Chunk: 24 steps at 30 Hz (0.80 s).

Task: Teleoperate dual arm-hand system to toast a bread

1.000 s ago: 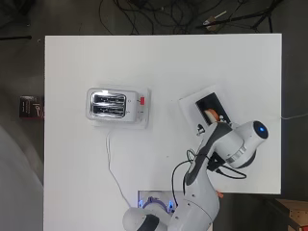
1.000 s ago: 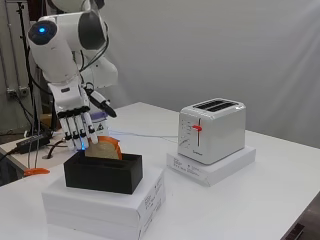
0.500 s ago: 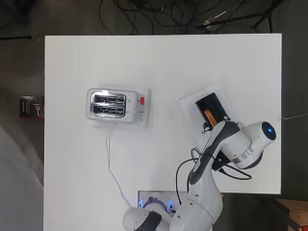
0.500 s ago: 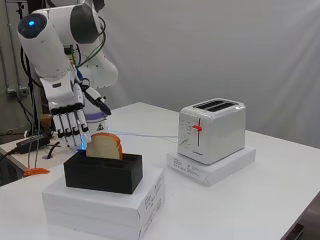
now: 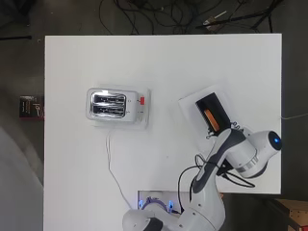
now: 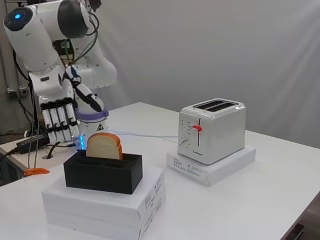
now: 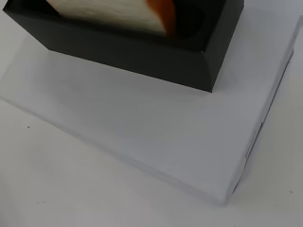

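Hand: the black and white hand (image 6: 59, 122) hangs from the glossy white arm, back facing the side camera, fingers (image 6: 55, 125) straight, pointing down and lying side by side with narrow gaps; they hold nothing.
Bread: a slice of bread (image 6: 103, 146) with a pale, porous face and a rounded orange-brown crust stands upright on edge in the holder, just beyond the fingertips and below them, apart from them. From overhead only its orange crust edge (image 5: 211, 120) shows.
Holder: a matte black rectangular box (image 6: 102, 172), open at the top, with flat walls and sharp corners; the slice sits toward the end nearest the fingers. In the wrist view its sloped dark wall (image 7: 142, 52) fills the upper part.
Base under holder: a flat white box (image 6: 107, 202), smooth, with squared edges, wider than the holder it carries.
Toaster: a white boxy toaster (image 6: 212, 130) with rounded corners, two long dark slots on top and a red lever on its near face, well away from the fingers on the far side of the bread. Overhead its top looks shiny and metallic (image 5: 108, 104).
Toaster base: a second flat white box (image 6: 212, 167) beneath it.
Cable: a thin white cord (image 5: 111, 163) runs from the toaster over the table.
Table: smooth white top (image 5: 159, 67).
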### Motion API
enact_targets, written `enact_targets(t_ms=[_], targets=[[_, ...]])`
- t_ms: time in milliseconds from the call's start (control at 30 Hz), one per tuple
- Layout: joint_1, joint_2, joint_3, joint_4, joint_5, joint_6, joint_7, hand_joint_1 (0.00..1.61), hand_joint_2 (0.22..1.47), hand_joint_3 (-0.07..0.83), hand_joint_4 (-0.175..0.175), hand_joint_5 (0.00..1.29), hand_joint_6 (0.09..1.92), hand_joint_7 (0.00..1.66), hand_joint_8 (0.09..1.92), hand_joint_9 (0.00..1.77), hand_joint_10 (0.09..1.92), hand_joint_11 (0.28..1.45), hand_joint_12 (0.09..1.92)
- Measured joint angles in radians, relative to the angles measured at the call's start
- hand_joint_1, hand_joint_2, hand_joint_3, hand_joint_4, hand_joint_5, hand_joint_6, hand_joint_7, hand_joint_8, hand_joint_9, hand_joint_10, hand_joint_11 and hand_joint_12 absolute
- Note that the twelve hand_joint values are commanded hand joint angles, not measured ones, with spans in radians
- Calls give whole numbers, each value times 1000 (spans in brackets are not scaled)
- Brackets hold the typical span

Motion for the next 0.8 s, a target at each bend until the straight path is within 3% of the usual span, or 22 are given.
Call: enact_targets(t_ms=[433, 800], targets=[[35, 0, -27, -51, -48, 47, -46, 395, 905, -18, -78, 355, 87, 461, 87, 519, 87, 397, 87], [39, -20, 83, -106, -104, 97, -73, 401, 878, -7, -75, 464, 87, 529, 87, 591, 87, 411, 87]])
